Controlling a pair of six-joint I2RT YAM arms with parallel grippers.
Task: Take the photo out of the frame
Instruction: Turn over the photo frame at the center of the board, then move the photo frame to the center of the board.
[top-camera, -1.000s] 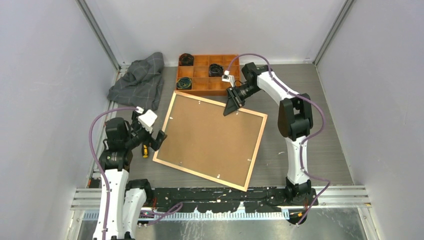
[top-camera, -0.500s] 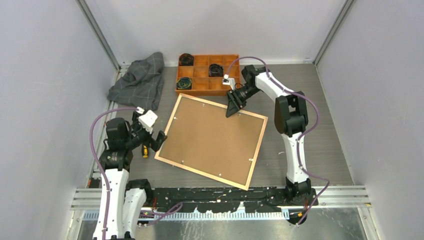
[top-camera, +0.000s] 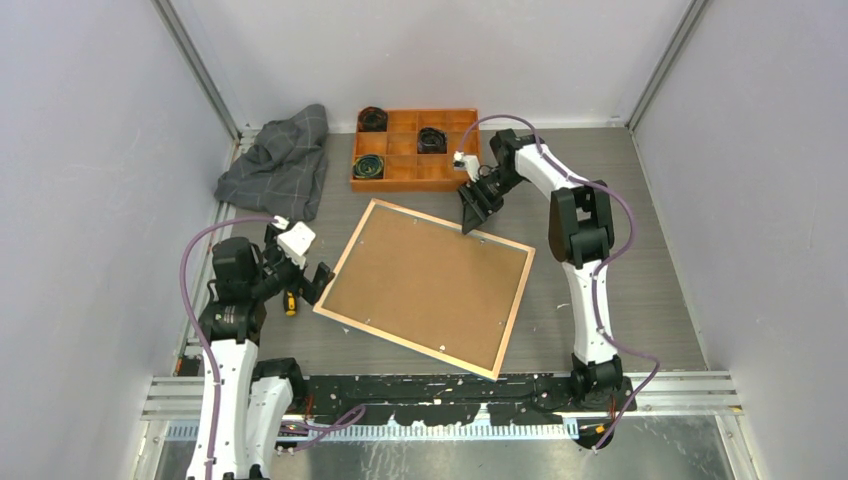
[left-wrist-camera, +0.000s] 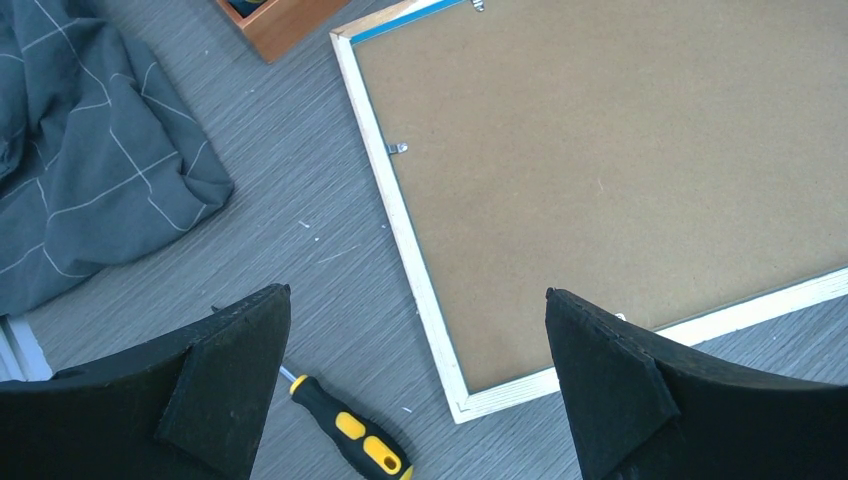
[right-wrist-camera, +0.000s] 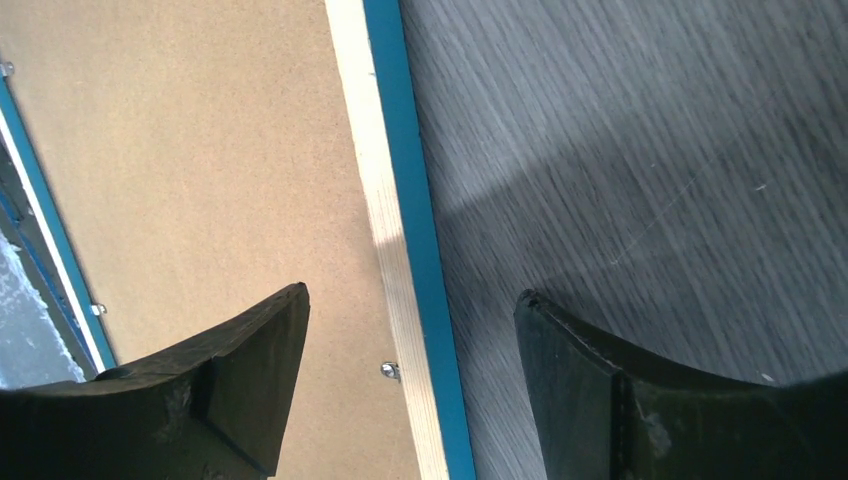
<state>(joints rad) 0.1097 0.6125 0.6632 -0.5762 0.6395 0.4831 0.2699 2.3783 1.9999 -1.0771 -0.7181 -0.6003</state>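
Observation:
The frame (top-camera: 343, 256) lies face down on the table, its wood rim and plain brown backing board (top-camera: 430, 285) facing up. The photo is hidden under the board. My right gripper (top-camera: 474, 212) is open over the frame's far edge. In the right wrist view its fingers straddle the wood rim (right-wrist-camera: 385, 200) and blue border (right-wrist-camera: 400, 150) without touching them, the right gripper (right-wrist-camera: 408, 295) wide. My left gripper (top-camera: 318, 280) hangs open beside the frame's near left corner (left-wrist-camera: 470, 395); in the left wrist view the left gripper (left-wrist-camera: 418, 292) holds nothing.
A black and yellow screwdriver (left-wrist-camera: 345, 425) lies on the table just left of the frame's corner. A grey cloth (top-camera: 280, 160) is bunched at the far left. An orange compartment tray (top-camera: 410, 185) stands just behind the frame. Small metal tabs (right-wrist-camera: 388, 371) hold the board.
My right gripper has opened and let go of the frame's far edge. That edge has come down and the frame has shifted slightly towards the near right. The left arm has stayed put.

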